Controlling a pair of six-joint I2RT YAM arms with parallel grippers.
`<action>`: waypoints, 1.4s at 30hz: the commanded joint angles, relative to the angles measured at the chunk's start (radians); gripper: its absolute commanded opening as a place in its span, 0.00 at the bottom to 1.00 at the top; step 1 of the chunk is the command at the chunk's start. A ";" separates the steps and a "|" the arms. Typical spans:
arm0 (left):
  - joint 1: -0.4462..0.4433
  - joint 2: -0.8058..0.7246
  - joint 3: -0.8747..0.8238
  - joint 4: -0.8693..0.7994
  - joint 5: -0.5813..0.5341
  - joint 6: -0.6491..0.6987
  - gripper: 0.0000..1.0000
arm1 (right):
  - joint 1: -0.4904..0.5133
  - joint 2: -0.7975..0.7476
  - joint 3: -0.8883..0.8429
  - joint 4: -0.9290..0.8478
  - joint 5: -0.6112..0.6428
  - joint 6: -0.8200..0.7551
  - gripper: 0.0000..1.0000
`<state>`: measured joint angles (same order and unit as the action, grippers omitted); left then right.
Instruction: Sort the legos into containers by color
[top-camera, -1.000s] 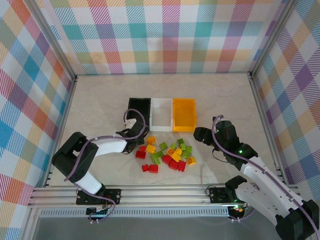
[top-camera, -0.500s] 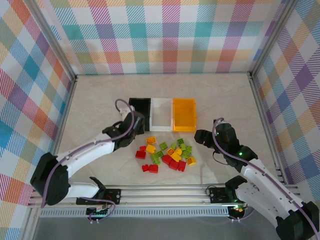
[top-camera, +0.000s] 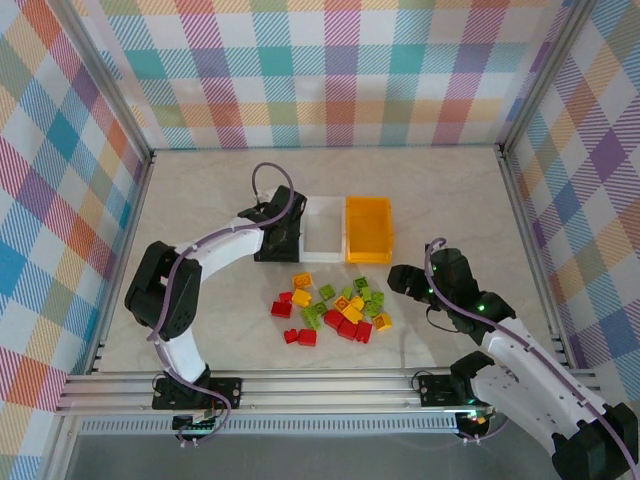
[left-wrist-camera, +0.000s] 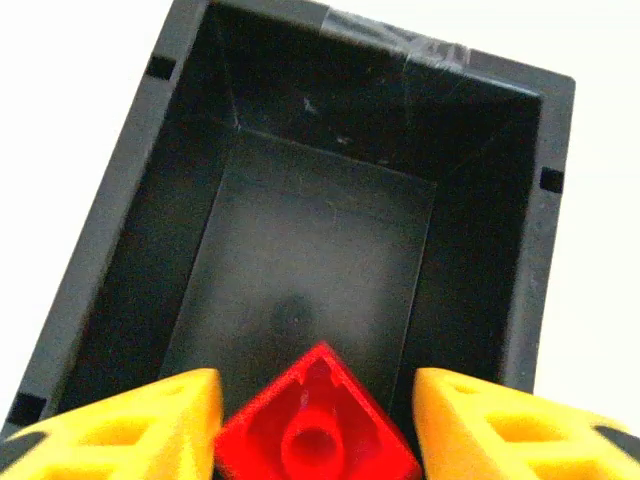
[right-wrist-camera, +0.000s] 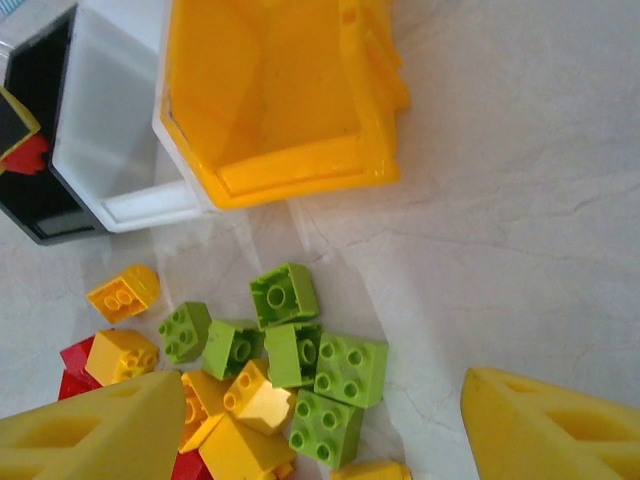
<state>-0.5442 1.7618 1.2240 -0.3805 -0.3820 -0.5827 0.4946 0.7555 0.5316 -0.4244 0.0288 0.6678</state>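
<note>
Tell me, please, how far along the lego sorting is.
Done: nothing yet; the black bin, white bin and orange bin look empty. In hand: the left gripper holds a red brick over the black bin. Left: the pile of red, yellow and green bricks on the table, with the right gripper open near it.

Pastel plaid walls (top-camera: 330, 70) box in a pale marbled tabletop (top-camera: 200, 200), silver aluminium rail (top-camera: 320, 385) running along the near edge.

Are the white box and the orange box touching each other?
Touching. In the right wrist view the orange box's rim sits right against the white box's side, with no tabletop showing between them.
</note>
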 joint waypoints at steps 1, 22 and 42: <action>-0.006 -0.069 0.029 -0.018 0.047 -0.010 0.60 | 0.017 -0.003 -0.012 -0.070 -0.042 0.032 0.73; -0.211 -1.057 -0.625 -0.194 0.077 -0.236 1.00 | 0.518 0.608 0.286 0.010 0.217 -0.103 0.67; -0.210 -1.210 -0.687 -0.297 0.019 -0.269 1.00 | 0.518 0.892 0.444 -0.069 0.258 -0.122 0.53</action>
<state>-0.7506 0.5545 0.5453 -0.6567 -0.3420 -0.8455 1.0096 1.6161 0.9646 -0.4305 0.2760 0.5426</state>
